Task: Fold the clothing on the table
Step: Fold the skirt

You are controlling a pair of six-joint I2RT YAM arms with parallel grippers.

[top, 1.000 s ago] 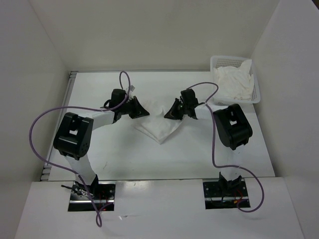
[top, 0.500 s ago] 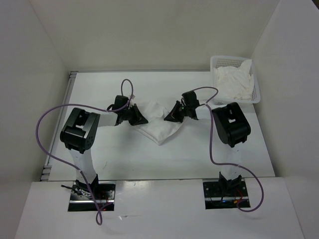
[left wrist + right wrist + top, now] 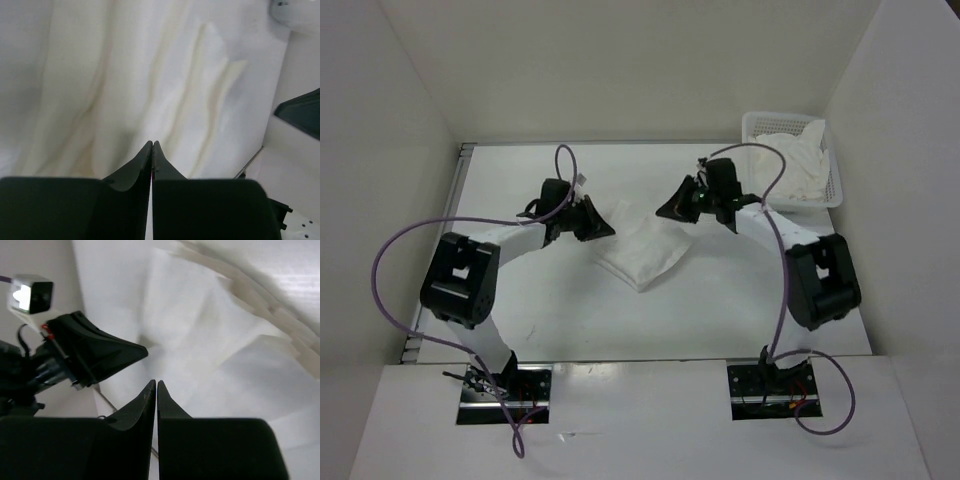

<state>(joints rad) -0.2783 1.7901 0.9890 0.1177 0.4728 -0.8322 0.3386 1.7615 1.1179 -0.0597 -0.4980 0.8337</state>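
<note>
Near the middle of the plain white surface (image 3: 720,310), somewhat toward its far edge, the thin, wrinkled white clothing (image 3: 642,252) is seen lying as a layered diamond. The left pincer (image 3: 608,226) is shut at its left corner, and the right pincer (image 3: 664,211) is shut above its far right edge. Nothing is gripped by either. For a further fold, all layers should be pinched together and both corners carried evenly.
</note>
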